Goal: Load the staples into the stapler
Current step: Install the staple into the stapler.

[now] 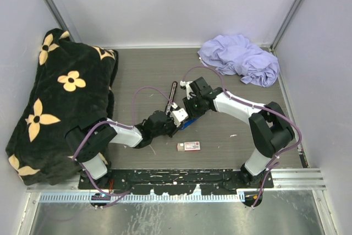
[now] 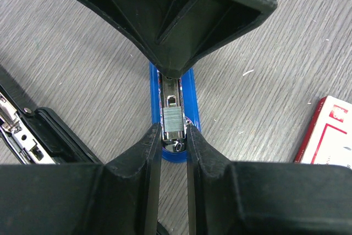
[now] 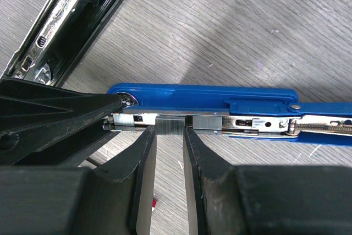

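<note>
The blue stapler point(image 1: 188, 121) lies open mid-table, its metal magazine facing up point(image 3: 203, 91). My right gripper point(image 3: 170, 130) is shut on a short silver ribbed strip point(image 3: 171, 125), held against the magazine rail. My left gripper point(image 2: 174, 130) is shut on the front end of that magazine, where another silver strip point(image 2: 173, 122) sits between its fingertips over the blue base point(image 2: 190, 89). In the top view the two grippers, left point(image 1: 177, 122) and right point(image 1: 186, 115), meet over the stapler. The staples box point(image 1: 189, 146), white with a red label, lies on the table nearer to me and also shows in the left wrist view point(image 2: 330, 136).
A black stapler point(image 1: 173, 93) lies open just behind the blue one and also shows in the left wrist view point(image 2: 33, 136) and the right wrist view point(image 3: 77, 20). A black blanket with yellow flowers point(image 1: 60, 97) fills the left side. A lavender cloth point(image 1: 242, 59) lies at the back right.
</note>
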Controlling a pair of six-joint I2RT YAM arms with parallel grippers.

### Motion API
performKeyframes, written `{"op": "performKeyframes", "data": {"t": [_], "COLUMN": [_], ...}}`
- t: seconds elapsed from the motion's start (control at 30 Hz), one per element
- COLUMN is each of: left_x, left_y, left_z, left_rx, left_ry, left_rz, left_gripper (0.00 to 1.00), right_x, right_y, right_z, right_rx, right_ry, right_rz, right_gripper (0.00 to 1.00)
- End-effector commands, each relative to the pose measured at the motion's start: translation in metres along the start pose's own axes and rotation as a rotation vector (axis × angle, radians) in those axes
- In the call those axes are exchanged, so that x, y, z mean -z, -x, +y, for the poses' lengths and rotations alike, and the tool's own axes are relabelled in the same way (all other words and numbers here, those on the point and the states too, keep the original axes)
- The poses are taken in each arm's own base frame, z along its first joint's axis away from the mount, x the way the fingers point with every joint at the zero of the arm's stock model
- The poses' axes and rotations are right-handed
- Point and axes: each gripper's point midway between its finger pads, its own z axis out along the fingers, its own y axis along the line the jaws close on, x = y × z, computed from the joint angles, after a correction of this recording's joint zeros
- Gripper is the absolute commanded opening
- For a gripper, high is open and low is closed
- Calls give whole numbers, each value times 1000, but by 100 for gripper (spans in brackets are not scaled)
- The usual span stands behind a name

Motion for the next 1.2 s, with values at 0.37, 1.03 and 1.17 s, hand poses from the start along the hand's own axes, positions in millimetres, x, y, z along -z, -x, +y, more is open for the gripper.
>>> {"op": "performKeyframes", "data": {"t": [0.37, 1.03, 1.17], "left_x": [-7, -8, -8], "left_y": [12, 11, 11], "left_z": [-3, -3, -3], "left_rx": [-36, -39, -39], "left_ry": [-11, -9, -10], "left_rz": [-22, -19, -18], "left_gripper": [18, 18, 18], "right_x": [-2, -8, -9], "right_y": [1, 0, 2], "right_z": [-4, -7, -6], "right_rx": [67, 67, 61], "right_ry": [-56, -115, -112], "right_rz": [7, 13, -10], "right_gripper": [29, 29, 29]}}
